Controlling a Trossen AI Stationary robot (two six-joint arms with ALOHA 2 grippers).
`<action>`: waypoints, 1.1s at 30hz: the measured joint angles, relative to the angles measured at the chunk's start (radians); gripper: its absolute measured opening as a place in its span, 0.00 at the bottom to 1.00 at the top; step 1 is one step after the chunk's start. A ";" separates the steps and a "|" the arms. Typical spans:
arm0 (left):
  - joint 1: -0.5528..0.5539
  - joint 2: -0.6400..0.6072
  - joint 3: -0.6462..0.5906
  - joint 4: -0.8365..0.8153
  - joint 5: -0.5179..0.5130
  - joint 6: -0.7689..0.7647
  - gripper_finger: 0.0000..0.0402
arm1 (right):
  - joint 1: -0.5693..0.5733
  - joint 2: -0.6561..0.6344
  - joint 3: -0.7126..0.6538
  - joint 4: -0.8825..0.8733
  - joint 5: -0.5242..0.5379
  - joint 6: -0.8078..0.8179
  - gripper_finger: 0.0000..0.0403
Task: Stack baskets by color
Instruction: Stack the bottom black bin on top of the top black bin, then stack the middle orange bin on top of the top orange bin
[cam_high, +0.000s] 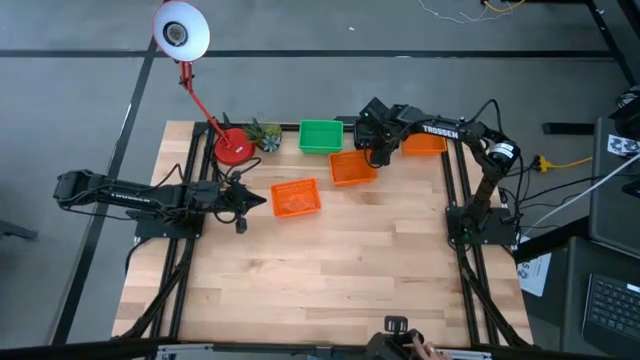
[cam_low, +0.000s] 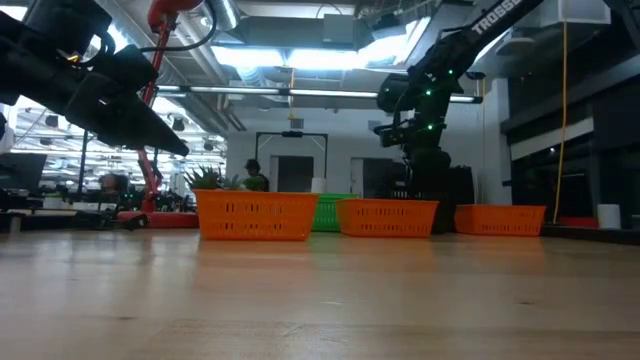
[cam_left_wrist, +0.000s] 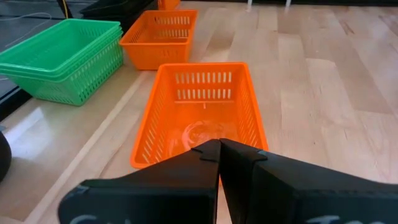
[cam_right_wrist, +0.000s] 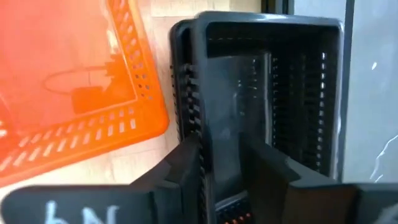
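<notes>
Your right gripper (cam_high: 378, 140) sits at the table's back edge over the black baskets (cam_right_wrist: 267, 106), its fingers (cam_right_wrist: 180, 165) spread to either side of the near wall of that nested black stack, not pinching it. The stack is dark plastic with slotted mesh walls, one basket seated inside another, and it lies just beside the middle orange basket (cam_high: 352, 167), which shows bright orange with a perforated rim in the right wrist view.

Your left gripper (cam_high: 258, 201) is pressed together, empty, its tip just short of the nearest orange basket (cam_high: 295, 198), which sits open side up and slightly skewed on the wood.

Behind these, the green baskets (cam_high: 321, 136) stand nested at the back edge, next to a small plant (cam_high: 265, 133) and the red lamp base (cam_high: 232, 146). A third orange basket (cam_high: 424, 144) rests near the back right corner, partly under the right arm.

You have all the baskets crowded into the back third of the table (cam_high: 330, 280); the front two thirds of the wood are open. The black frame rails run along both sides, close to the right-hand basket.
</notes>
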 joint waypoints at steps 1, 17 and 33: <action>0.000 0.000 0.000 0.000 0.000 0.000 0.00 | 0.006 -0.003 0.000 -0.009 -0.006 0.003 0.29; 0.000 0.000 0.000 0.000 0.000 0.000 0.00 | 0.165 -0.074 0.085 -0.346 -0.359 0.343 0.29; 0.000 0.000 0.000 0.000 0.000 0.026 0.00 | 0.406 -0.074 0.084 -0.405 -0.469 0.341 0.29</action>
